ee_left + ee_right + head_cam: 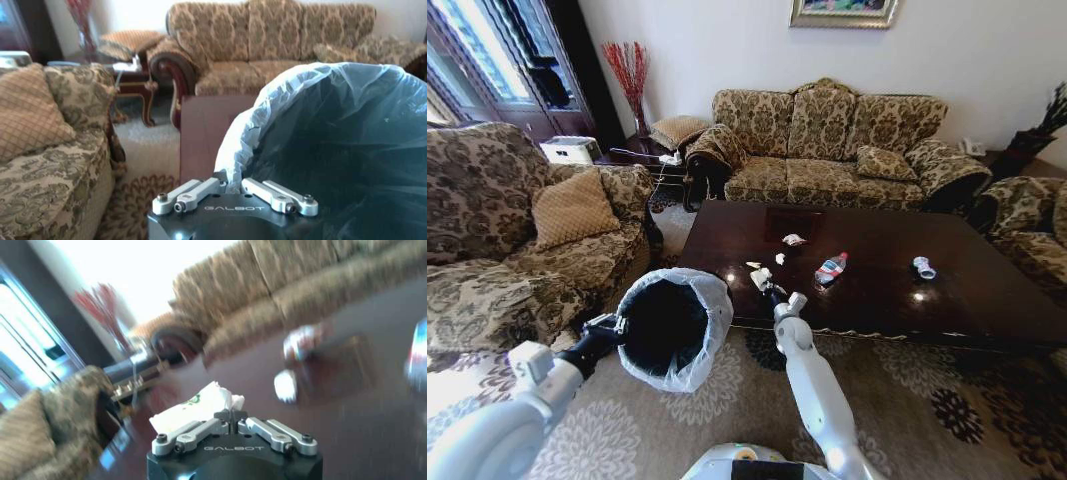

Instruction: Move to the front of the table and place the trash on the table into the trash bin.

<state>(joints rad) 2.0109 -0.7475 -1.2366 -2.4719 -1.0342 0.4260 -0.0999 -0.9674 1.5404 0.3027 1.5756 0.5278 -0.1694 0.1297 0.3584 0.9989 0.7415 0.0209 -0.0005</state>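
Pinching white crumpled scrap (200,407), right claw (231,416), left claw (233,186) w/ bag-lined bin (670,325)

The table (987,300) stood dark and glossy, and on it lay a red-labelled bottle (830,268), a crushed bottle (924,267) and white paper scraps (793,240). The bag-lined trash bin (672,325) hung tilted just off the table's near left corner.
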